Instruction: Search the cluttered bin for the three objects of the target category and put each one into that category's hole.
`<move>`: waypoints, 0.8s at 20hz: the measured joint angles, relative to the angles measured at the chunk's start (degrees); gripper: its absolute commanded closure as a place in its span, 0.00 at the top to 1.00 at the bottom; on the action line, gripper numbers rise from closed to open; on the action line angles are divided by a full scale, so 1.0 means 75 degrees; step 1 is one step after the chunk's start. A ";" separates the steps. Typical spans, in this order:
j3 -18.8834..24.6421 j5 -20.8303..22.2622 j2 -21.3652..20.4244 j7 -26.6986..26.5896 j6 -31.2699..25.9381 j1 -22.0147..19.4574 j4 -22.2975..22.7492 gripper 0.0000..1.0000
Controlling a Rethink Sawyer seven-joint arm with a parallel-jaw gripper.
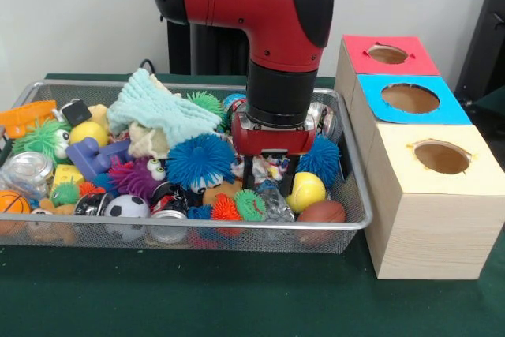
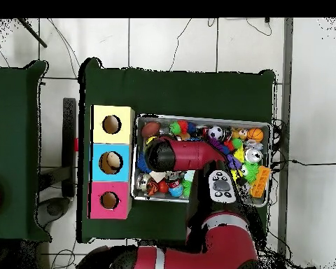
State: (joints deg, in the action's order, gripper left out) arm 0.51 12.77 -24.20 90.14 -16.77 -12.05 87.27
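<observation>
The red arm reaches down into the wire bin (image 1: 347,222) on the green tabletop (image 1: 237,297); its pincer (image 1: 268,175) is lowered among the toys toward the right end, dark fingers (image 1: 249,173) set a little apart, though whether they grip anything I cannot tell; a yellow ball (image 1: 306,191) sits just right of it, a brown football (image 1: 322,212) nearer, a blue spiky ball (image 1: 200,161) to its left; right of the bin stand three boxes with holes, red (image 1: 388,54) farthest, blue (image 1: 410,99) between, yellow (image 1: 442,157) nearest.
</observation>
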 measured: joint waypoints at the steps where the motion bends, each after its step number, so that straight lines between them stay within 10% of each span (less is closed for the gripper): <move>1: 0.0002 0.0000 0.0006 0.0000 0.0006 0.0001 -0.0009 1.00; 16: 0.0053 0.0001 0.0085 0.0000 0.0540 -0.0004 -0.0012 1.00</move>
State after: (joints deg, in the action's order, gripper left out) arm 0.90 12.78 -23.56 90.14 -12.73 -12.08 87.18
